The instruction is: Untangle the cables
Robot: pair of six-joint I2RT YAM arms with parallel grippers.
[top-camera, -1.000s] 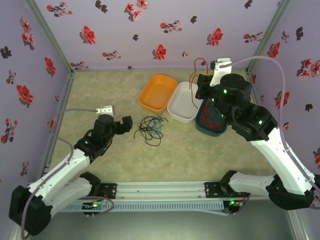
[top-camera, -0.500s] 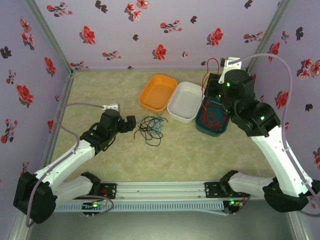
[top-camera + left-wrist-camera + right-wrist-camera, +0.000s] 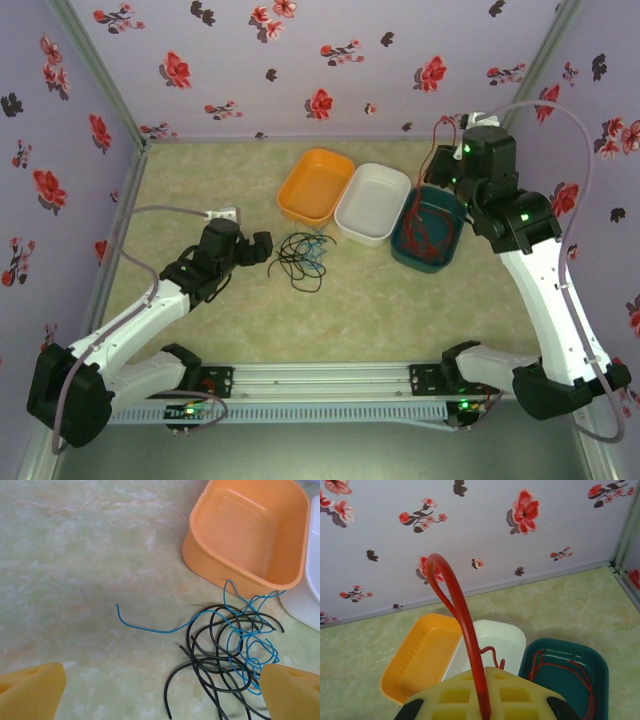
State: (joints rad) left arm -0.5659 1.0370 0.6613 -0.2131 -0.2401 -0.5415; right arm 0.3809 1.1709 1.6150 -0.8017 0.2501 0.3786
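Open green table spreads left and toward the arms; the orange tray, white tray and teal tray sit rim to rim at the back. The left gripper, jaws wide apart, hangs just beside the black cable and blue cable, tangled against the orange tray's rim. The right gripper, clamped on the red cable, stands above the teal tray, where the cable's coils lie.

Three trays and some thin cables on a pale green table.
The white tray sits near the back of the table. The orange tray is just beside it on the left. The teal tray is just beside it on the right. Near the white tray's front left corner, a black cable and a blue cable lie tangled together.
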